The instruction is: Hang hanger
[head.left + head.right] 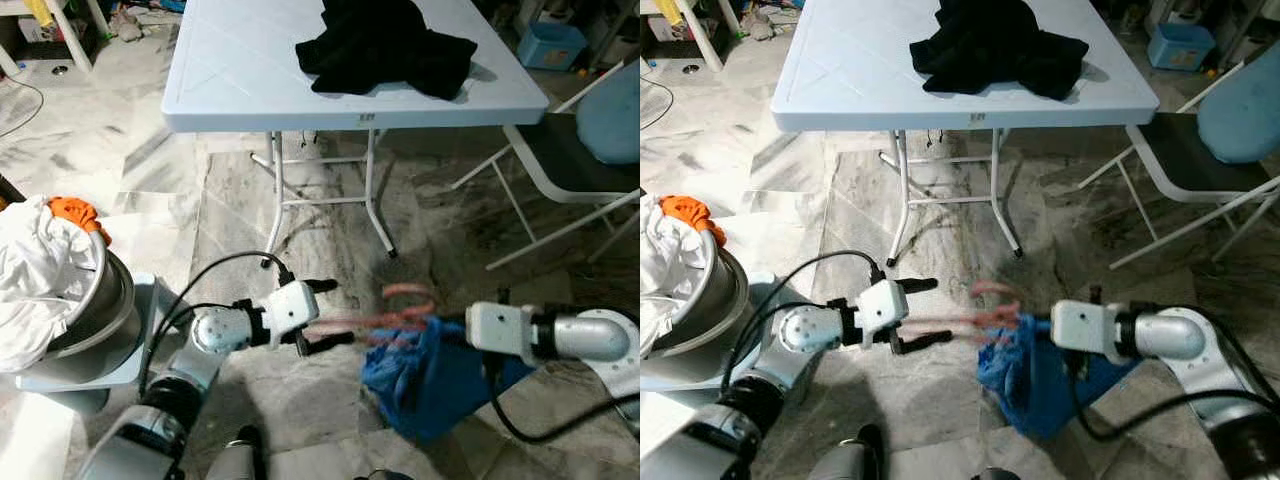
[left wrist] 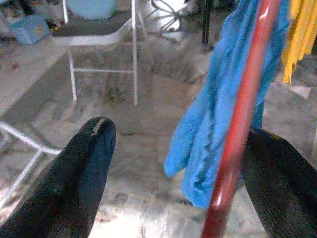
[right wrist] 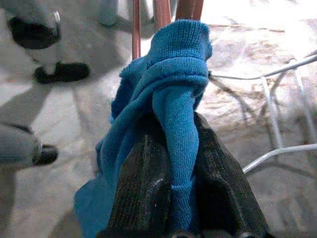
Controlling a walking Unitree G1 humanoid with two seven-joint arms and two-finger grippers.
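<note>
- Head views: the red hanger [image 1: 385, 318], blurred, carrying a blue cloth [image 1: 425, 375], hangs between both pincers above the floor.
- Left wrist view: left pincer [image 2: 178, 163] open around the thin, stiff, probably light hanger rod.
- Right wrist view: right pincer [image 3: 181, 168] closed on the soft cloth.

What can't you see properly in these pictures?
- Red hanger: motion-blurred in both eye views, so its shape is unclear.
- Right gripper: fingers wrapped by the blue cloth in the right wrist view.
- Chair: cut off by the eye views' edge.
- Left gripper: whether it touches the hanger is unclear.
</note>
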